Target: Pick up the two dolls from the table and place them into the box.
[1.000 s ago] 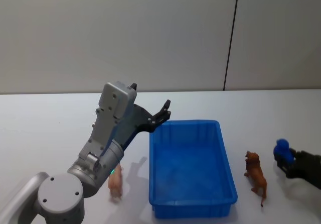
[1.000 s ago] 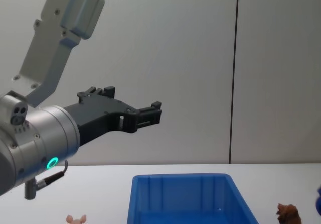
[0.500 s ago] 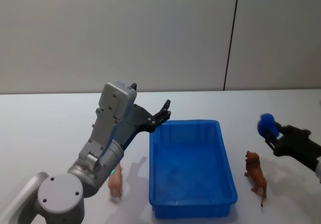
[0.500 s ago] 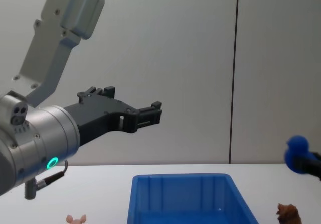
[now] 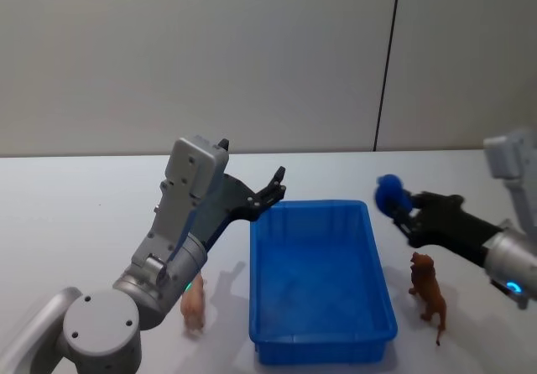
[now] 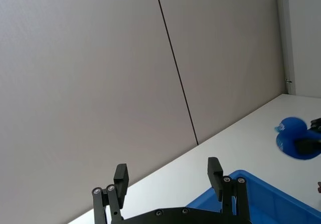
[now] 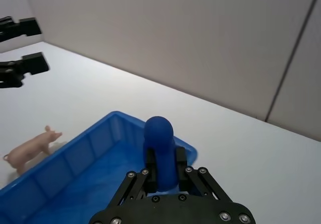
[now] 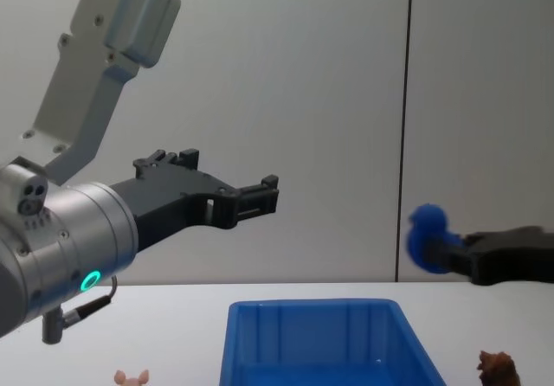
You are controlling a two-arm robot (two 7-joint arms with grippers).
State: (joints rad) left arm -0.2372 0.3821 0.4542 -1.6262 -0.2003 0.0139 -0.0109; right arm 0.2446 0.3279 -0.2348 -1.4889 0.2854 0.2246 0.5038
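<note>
My right gripper (image 5: 404, 209) is shut on the bright blue rounded doll (image 5: 389, 194), holding it in the air just right of the blue box's (image 5: 377, 248) right rim. The same doll appears in the chest view (image 8: 426, 235), the right wrist view (image 7: 159, 146) and the left wrist view (image 6: 291, 136). A brown maned doll (image 5: 428, 288) stands on the table right of the box, under the right arm. My left gripper (image 5: 275, 188) hangs open above the box's back left corner, and it holds nothing (image 6: 168, 181).
A pink pig toy (image 5: 193, 303) lies on the white table left of the box, below my left arm. It also appears beside the box in the right wrist view (image 7: 31, 144). A grey wall stands behind the table.
My right gripper has lifted the blue doll off the table and carried it up and leftward to the box's right rim. The left arm has stayed still.
</note>
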